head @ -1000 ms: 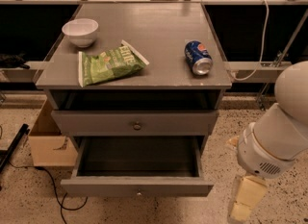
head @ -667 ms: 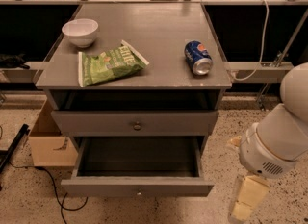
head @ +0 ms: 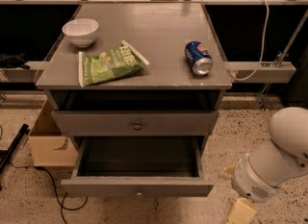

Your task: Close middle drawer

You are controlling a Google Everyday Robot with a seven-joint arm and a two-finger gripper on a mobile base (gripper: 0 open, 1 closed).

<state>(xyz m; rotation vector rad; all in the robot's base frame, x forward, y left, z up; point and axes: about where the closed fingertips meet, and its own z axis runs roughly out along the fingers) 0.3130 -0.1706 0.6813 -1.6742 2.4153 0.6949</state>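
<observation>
The grey cabinet [head: 134,81] has two drawer fronts showing. The upper one [head: 137,122] with a round knob sits nearly shut. Below it the middle drawer [head: 137,187] is pulled far out, its dark inside [head: 137,155] empty, and a small knob shows on its front. The lowest drawer is hidden beneath it. My white arm [head: 272,165] hangs at the lower right, beside the open drawer's right corner and apart from it. My gripper [head: 240,212], a beige part at the bottom edge, is mostly cut off by the frame.
On the cabinet top lie a white bowl [head: 80,31], a green chip bag [head: 109,64] and a blue can [head: 198,57] on its side. A cardboard box [head: 48,141] and a black cable [head: 53,189] are on the floor at left. A white cable [head: 262,31] hangs at right.
My arm has shifted slightly lower at the right of the frame. The middle drawer stands as far out as before.
</observation>
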